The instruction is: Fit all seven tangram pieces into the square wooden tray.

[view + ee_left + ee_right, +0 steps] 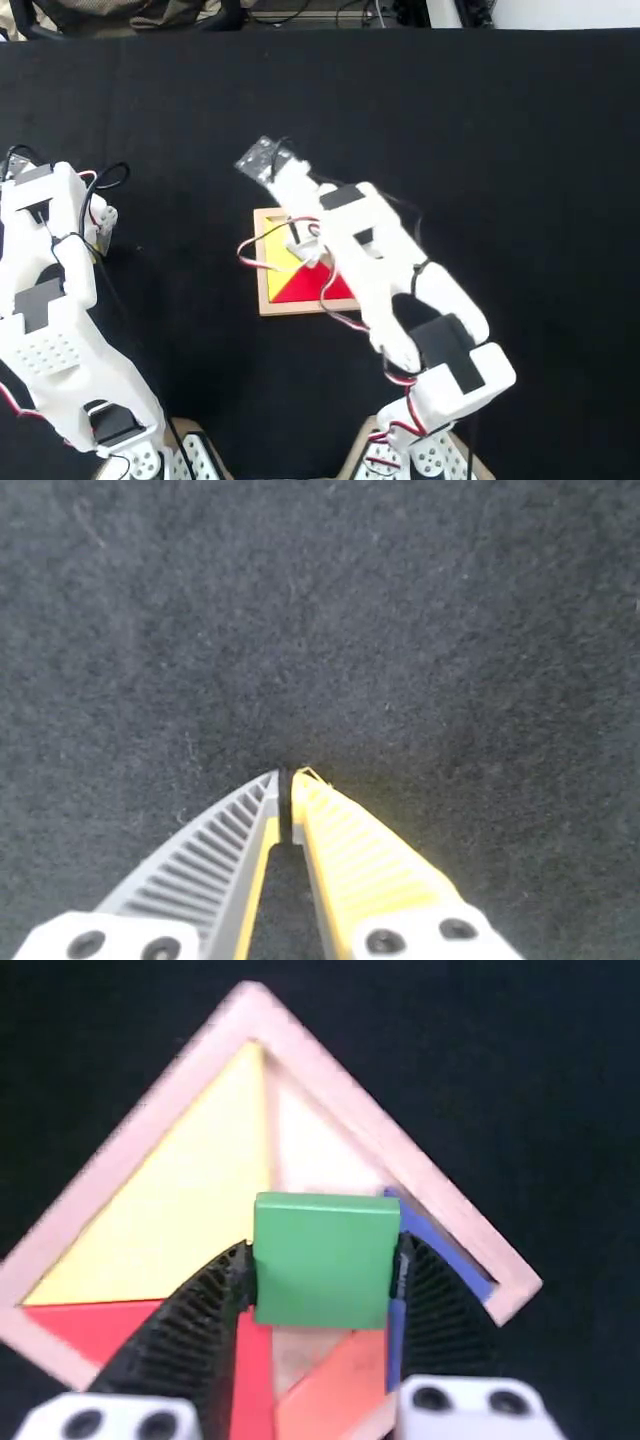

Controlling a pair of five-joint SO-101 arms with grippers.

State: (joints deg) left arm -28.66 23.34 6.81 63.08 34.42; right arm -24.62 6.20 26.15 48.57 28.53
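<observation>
logged right gripper (320,1260) clamped on the green square (320,1245), one finger on each of two opposite edges, jaws parted by just the piece's width

found the square straight between the fingers, over the middle of the wooden tray (130,1140); cannot tell whether resting on the tray floor or held off it

noted around it, inside the tray: yellow triangle (180,1200) along one rim, red triangle (90,1335) touching the yellow one, orange piece (330,1385) under the gripper, blue piece (450,1250) along the opposite rim; bare wood beside the yellow triangle, just beyond the square

seen from the high view: same arm stretched over the tray

logged left gripper (288,780) apart from the tray, fingertips together, nothing between them, above black cloth (300,600)
</observation>
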